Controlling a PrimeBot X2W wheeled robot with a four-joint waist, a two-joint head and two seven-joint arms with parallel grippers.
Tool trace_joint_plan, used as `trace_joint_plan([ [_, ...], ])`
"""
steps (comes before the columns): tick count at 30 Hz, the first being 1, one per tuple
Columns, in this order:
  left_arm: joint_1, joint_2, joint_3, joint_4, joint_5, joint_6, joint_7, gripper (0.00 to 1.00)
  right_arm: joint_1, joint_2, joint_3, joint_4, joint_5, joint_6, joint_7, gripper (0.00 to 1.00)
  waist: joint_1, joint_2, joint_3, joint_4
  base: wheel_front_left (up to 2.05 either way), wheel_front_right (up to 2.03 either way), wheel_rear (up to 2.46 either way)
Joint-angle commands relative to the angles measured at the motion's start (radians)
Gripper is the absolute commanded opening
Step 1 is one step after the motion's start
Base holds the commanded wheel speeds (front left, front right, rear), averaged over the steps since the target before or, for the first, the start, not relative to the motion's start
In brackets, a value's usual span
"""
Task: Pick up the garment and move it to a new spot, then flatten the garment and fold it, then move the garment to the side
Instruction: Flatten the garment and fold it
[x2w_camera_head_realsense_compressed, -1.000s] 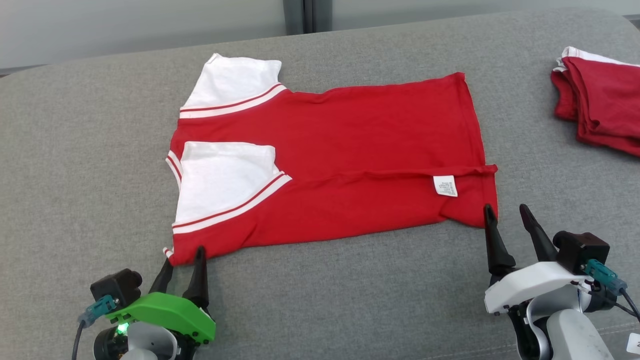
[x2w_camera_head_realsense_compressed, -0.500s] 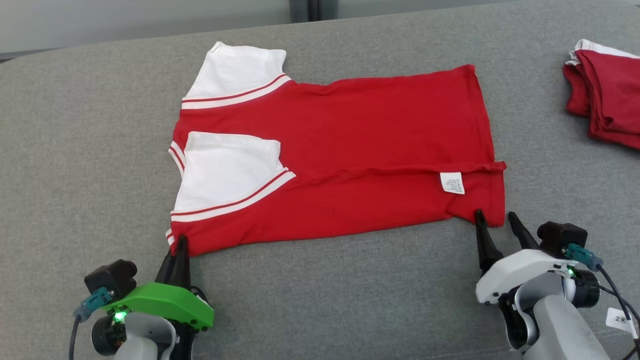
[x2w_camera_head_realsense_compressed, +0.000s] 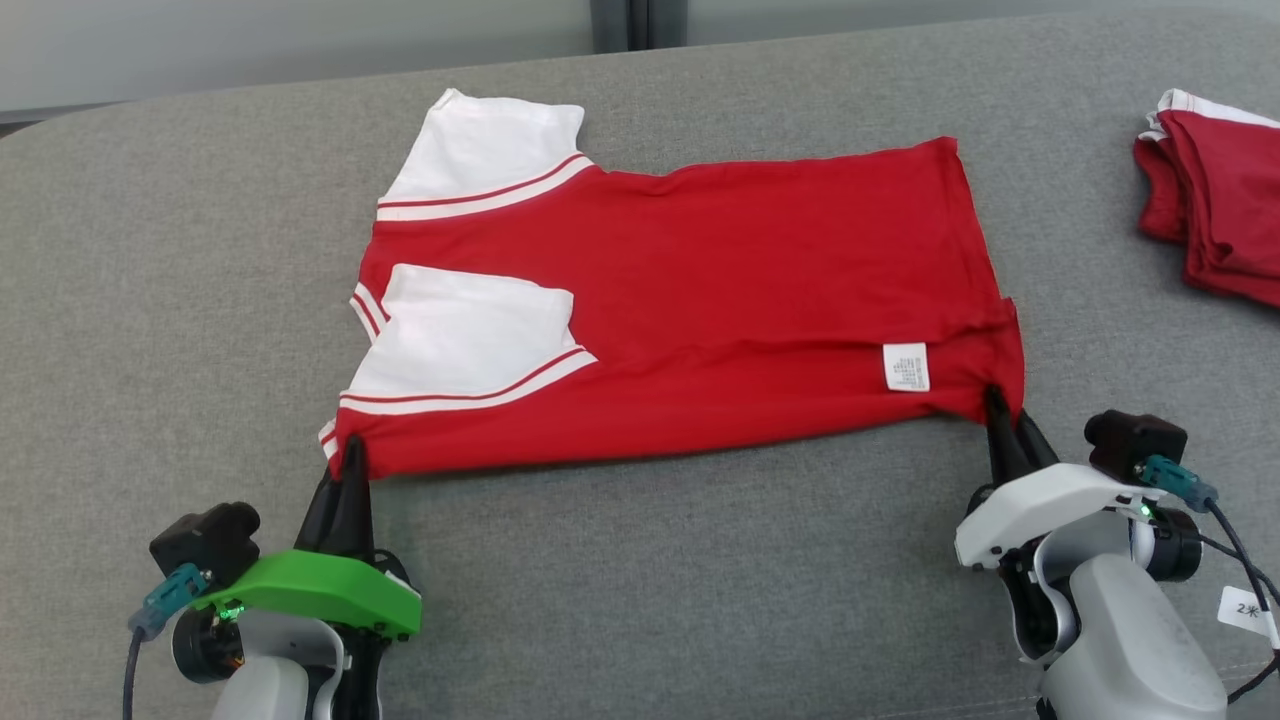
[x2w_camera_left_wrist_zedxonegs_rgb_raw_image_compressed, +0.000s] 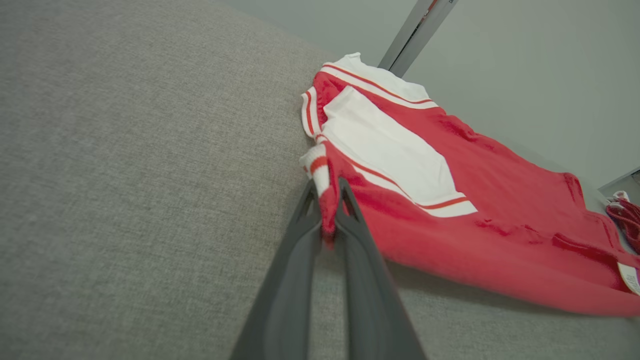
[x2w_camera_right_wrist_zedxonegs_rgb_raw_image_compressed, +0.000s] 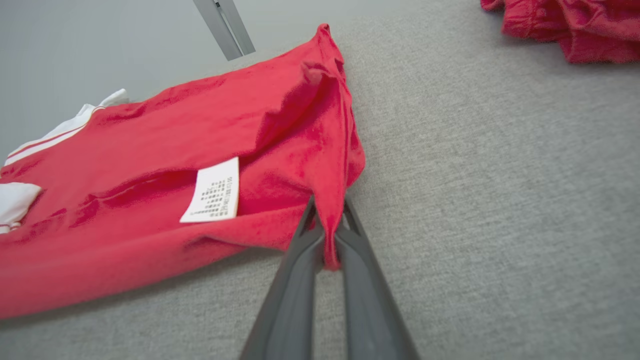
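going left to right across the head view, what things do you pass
left hand → near white sleeve of the garment → care label → right hand → folded red pile

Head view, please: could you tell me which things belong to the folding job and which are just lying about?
In the job:
red-and-white garment
left gripper, shut on its near sleeve-end corner
right gripper, shut on its near hem corner

Lying about:
stack of red clothes, far right on the grey surface
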Motion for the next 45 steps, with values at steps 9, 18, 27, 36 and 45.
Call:
trace_joint_plan([
  [9, 0.12, 0.027, -0.009, -0.218, -0.008, 0.02, 0.034, 0.0, 0.15, -0.018, -0.036, -0.29, -0.027, -0.002, 0.092, 0.0, 0.0, 0.0, -0.022, -0.005, 0.0, 0.0, 0.0],
  [18, 0.276, 0.01, -0.039, -0.303, -0.036, 0.066, 0.089, 0.0, 0.292, -0.006, -0.071, -0.4, 0.007, -0.002, 0.199, 0.0, 0.0, 0.0, 0.001, -0.017, 0.0, 0.0, 0.0],
  [27, 0.304, 0.012, -0.052, -0.279, -0.049, 0.084, 0.085, 1.0, 0.312, -0.005, -0.096, -0.366, 0.017, -0.002, 0.186, 1.0, 0.0, 0.0, 0.005, -0.012, 0.0, 0.0, 0.0],
  [36, 0.232, 0.111, -0.041, -0.367, 0.023, 0.105, 0.126, 1.0, 0.326, -0.004, -0.128, -0.469, -0.024, -0.001, 0.182, 1.0, 0.0, 0.0, 0.002, -0.033, 0.0, 0.0, 0.0],
  [45, -0.187, 0.261, -0.124, -0.33, 0.149, 0.027, 0.316, 1.0, 0.233, -0.004, -0.045, -0.552, -0.053, -0.001, 0.206, 1.0, 0.0, 0.0, 0.083, -0.072, 0.0, 0.0, 0.0],
])
